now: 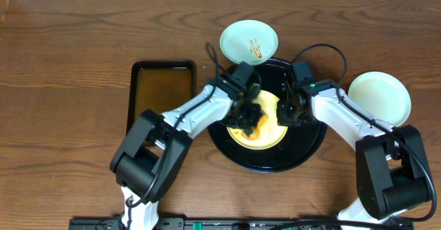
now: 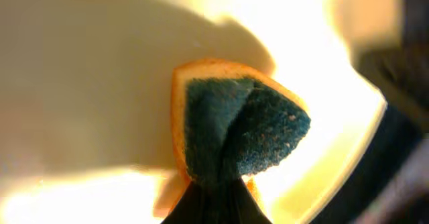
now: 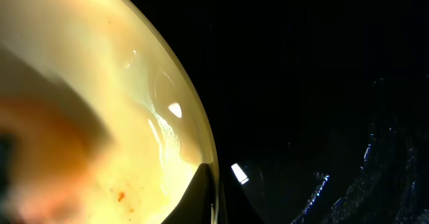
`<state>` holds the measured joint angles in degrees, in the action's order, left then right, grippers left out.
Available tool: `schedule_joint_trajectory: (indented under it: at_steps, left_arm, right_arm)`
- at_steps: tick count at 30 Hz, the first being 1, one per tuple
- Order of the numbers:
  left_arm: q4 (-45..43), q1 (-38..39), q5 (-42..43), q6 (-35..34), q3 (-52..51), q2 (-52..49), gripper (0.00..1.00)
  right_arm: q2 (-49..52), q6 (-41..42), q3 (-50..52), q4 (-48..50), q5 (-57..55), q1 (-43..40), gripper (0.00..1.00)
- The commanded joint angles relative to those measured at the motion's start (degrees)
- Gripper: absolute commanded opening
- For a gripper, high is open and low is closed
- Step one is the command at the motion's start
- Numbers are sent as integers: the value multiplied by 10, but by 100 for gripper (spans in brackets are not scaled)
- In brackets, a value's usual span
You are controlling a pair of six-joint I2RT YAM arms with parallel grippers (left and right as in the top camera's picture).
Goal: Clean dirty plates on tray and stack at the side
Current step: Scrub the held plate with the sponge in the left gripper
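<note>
A cream-yellow plate (image 1: 265, 135) lies in the round black tray (image 1: 306, 146). My left gripper (image 1: 248, 114) is shut on a sponge (image 2: 234, 127), orange with a dark green scrub face, pressed on the plate (image 2: 100, 83). My right gripper (image 1: 285, 111) is shut on the plate's right rim (image 3: 194, 130), one finger inside and one outside. A pale blue plate with orange-brown streaks (image 1: 248, 41) lies on the table behind the tray. Another pale plate (image 1: 379, 96) lies at the right.
A rectangular black tray of brownish liquid (image 1: 162, 89) stands left of the round tray. The round tray's wet black floor (image 3: 322, 83) fills the right part of the right wrist view. Small orange specks (image 3: 120, 196) show on the plate.
</note>
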<state>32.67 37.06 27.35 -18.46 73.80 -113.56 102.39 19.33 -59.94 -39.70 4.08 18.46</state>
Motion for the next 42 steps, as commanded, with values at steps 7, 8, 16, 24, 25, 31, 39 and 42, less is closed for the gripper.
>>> schedule_joint_trajectory:
  at_steps: [7, 8, 16, 24, 25, 31, 39, 42]
  left_arm:
    - [-10, 20, 3, 150, -8, 1, 8]
    - [-10, 22, 2, 150, -8, 1, 8]
    - [-42, 35, 0, 90, -8, 1, 8]
    - [-97, 35, 0, -163, -8, 1, 8]
    - [-99, 35, 0, -205, -8, 1, 8]
    - [-96, 49, -9, -390, -9, 1, 7]
    - [-124, 101, -140, -490, -9, -14, 8]
    - [-130, 105, -143, -498, -9, -30, 8]
  right_arm:
    - [7, 3, 1, -6, -10, 6, 1]
    - [7, 3, 1, -6, -10, 6, 1]
    - [7, 93, 1, -24, -75, -6, 1]
    - [7, 176, 1, -25, -7, -30, 1]
    - [7, 184, 1, -25, -6, -28, 1]
    - [7, 190, 1, -20, -6, -24, 1]
    - [7, 190, 1, -23, -6, -24, 1]
    - [7, 190, 1, -23, -6, -24, 1]
